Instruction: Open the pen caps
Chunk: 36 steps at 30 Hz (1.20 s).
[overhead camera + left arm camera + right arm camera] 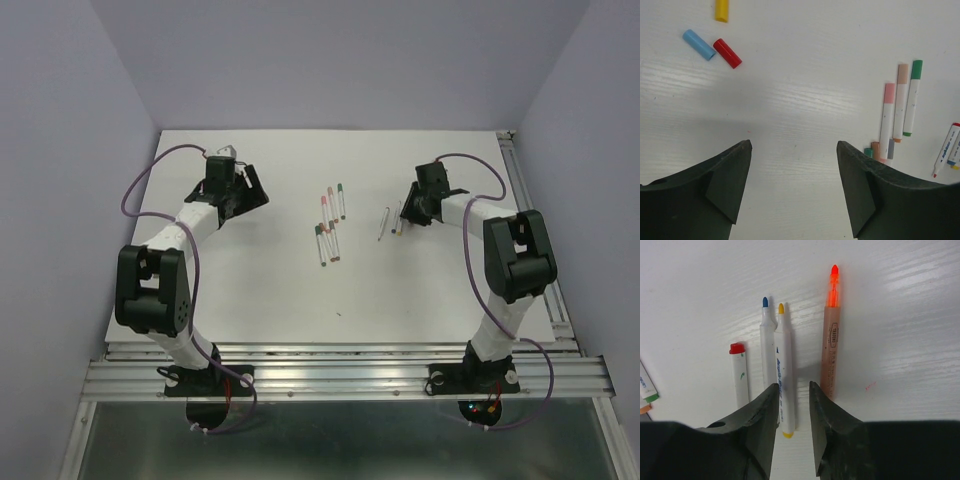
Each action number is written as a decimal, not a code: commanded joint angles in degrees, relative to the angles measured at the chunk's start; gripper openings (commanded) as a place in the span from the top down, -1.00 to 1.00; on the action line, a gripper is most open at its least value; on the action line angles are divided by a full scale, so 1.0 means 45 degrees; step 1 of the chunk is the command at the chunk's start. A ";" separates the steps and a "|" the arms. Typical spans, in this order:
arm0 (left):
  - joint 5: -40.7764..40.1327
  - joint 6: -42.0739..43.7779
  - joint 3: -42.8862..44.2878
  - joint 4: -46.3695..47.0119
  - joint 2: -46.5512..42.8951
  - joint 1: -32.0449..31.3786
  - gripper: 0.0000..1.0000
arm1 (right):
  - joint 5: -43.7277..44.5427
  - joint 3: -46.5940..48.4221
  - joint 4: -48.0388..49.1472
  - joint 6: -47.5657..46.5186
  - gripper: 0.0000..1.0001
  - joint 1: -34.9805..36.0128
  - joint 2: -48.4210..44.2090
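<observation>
Overhead, a white bench (250,290) with an arm at each side.

Toward the far left corner, the left gripper (794,150) hangs well above bare bench, its fingers spread wide and holding nothing. Beyond it lie three loose caps (715,42) in yellow, blue and red; the blue and red ones almost touch.

In the middle of the bench, nearer the far edge, the capped pens (900,107) lie side by side, their pink, tan and green caps on.

Right of the middle, the right gripper (793,386) hovers over the uncapped pens (784,365). Its fingers stand a narrow gap apart and appear to clamp nothing.

The risks, as a judgement: the capped pens lie so close together that wide fingers could catch two or push a neighbour. The round barrels could roll. The bared tips could smear ink on the bench if nudged.
</observation>
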 commanded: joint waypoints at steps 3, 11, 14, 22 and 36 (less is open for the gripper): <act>0.0337 -0.0148 -0.0061 0.0691 -0.0968 -0.0188 -0.61 | -0.0074 0.0649 -0.0139 0.0059 0.20 -0.0032 -0.0354; 0.0493 -0.0266 -0.0198 0.0808 -0.0695 -0.1339 -0.62 | -0.0329 0.0162 -0.0315 0.0234 -0.32 -0.0051 -0.2227; 0.0239 -0.0285 -0.0042 0.0730 -0.0363 -0.2120 -0.61 | 0.0042 -0.0423 -0.0432 0.0585 -0.98 -0.0051 -0.3633; -0.1223 -0.0266 0.1342 -0.0731 0.1238 -0.4267 -0.60 | 0.0453 -0.3465 -0.0181 0.1523 -1.00 -0.0032 -0.7266; -0.2709 -0.0461 0.2437 -0.2140 0.2839 -0.5383 -0.46 | 0.0277 -0.5015 -0.0295 0.1563 -1.00 -0.0032 -0.8500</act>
